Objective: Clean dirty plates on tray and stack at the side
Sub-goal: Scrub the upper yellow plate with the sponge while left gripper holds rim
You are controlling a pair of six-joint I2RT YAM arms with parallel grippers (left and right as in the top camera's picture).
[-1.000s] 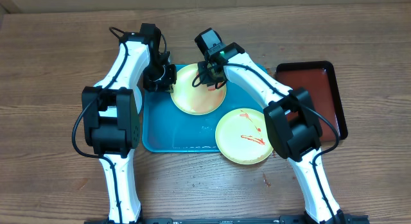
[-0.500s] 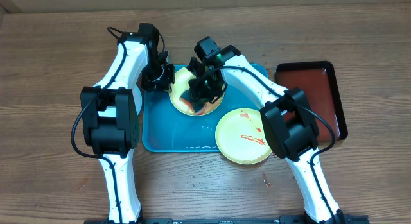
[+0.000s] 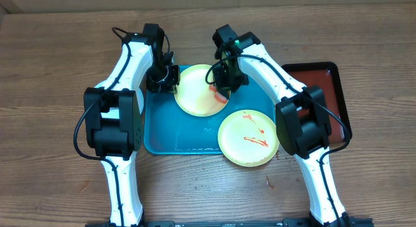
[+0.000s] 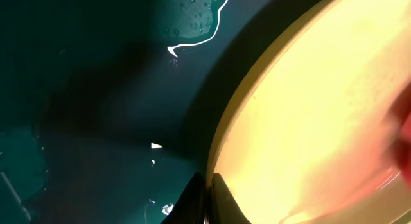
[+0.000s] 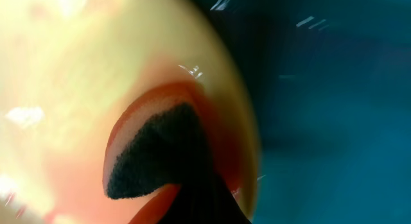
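Nearest the robot, a pale yellow-green round plastic plate streaked with red sauce (image 3: 247,137) overhangs the near right corner of the large turquoise-blue plastic tray (image 3: 162,133) and is not yet cleaned. An arm swinging low over that corner could knock it off the tray's rim. Farther in, over the tray's far half, a second pale yellow-green round plate (image 3: 198,93) is the one being scrubbed. The tray floor looks wet, so this plate could skid or pivot if the wiping push outweighs the pinch on its rim. Sauce might also smear toward the tray's far edge rather than lift. The left gripper (image 3: 172,80) is fully closed, nipping the plate's rim on the side toward the tray's left edge. The right gripper (image 3: 223,84) is likewise clamped tight, on an orange-red sponge with a dark scouring face (image 5: 151,156), which is pressed against the plate near its rim on the tray's right side.
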